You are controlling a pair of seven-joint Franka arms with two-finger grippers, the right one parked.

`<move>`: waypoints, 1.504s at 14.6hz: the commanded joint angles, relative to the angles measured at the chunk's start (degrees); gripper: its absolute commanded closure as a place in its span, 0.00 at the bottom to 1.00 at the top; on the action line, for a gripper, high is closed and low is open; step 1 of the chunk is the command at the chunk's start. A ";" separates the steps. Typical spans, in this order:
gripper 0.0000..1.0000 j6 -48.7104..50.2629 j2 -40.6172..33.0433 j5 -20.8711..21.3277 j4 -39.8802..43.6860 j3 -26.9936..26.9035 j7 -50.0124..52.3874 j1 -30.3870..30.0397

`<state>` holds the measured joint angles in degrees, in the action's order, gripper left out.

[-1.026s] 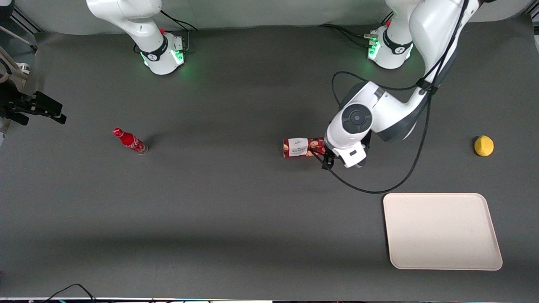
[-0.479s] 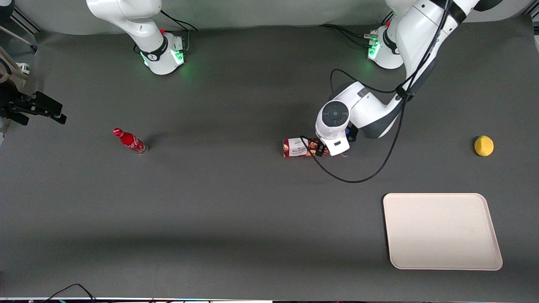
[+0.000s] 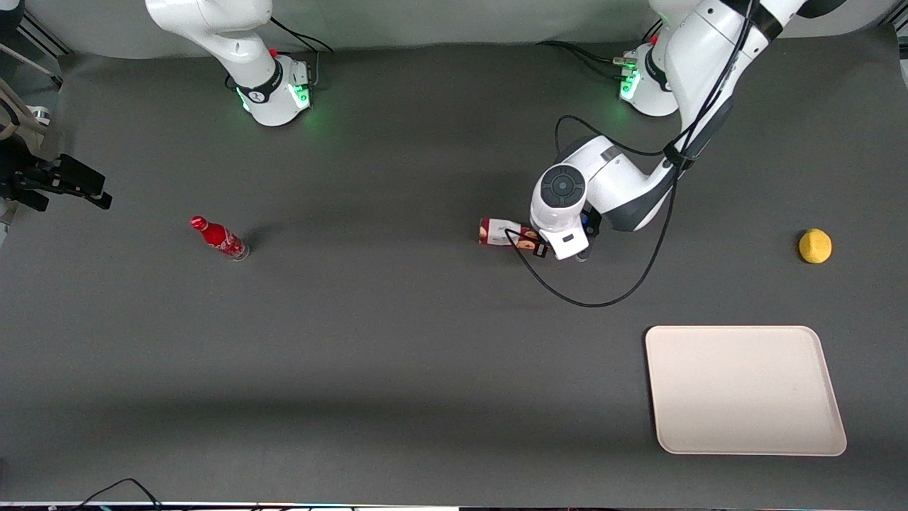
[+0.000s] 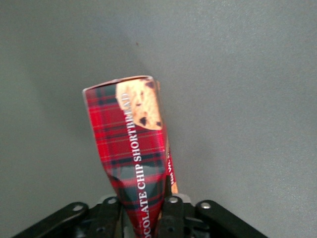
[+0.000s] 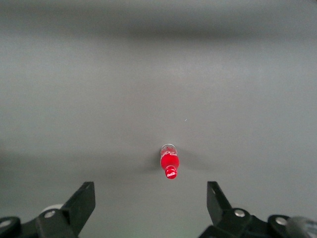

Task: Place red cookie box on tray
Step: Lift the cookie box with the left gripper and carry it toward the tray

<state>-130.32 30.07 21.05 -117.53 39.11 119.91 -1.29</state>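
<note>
The red cookie box (image 3: 504, 233), a long tartan carton, hangs slightly tilted above the dark mat near the table's middle. In the left wrist view the red cookie box (image 4: 130, 144) runs away from the camera, with a cookie picture at its free end. My left gripper (image 3: 550, 245) sits at the box's end that points toward the working arm's end of the table. There the gripper (image 4: 143, 218) is shut on the box, one dark finger (image 4: 172, 210) pressing each side. The cream tray (image 3: 745, 389) lies empty, nearer the front camera and toward the working arm's end.
A yellow lemon-like object (image 3: 815, 245) rests toward the working arm's end, farther from the camera than the tray. A small red bottle (image 3: 220, 238) stands toward the parked arm's end, and the bottle (image 5: 169, 163) also shows in the right wrist view. A black cable (image 3: 603, 301) loops under my wrist.
The gripper slid along over the box's end and shut on it. The box has since tipped and shifted slightly away from the front camera, no longer lying flat.
</note>
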 commanded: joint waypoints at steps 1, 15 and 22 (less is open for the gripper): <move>1.00 -0.12 -1.06 1.89 -0.16 0.09 0.95 -0.55; 1.00 45.37 -5.19 -4.61 37.86 -3.85 -52.70 -10.39; 1.00 53.59 -4.67 -4.96 52.65 -20.01 -95.85 -10.75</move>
<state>-78.82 24.17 17.03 -69.94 25.42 39.86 -12.88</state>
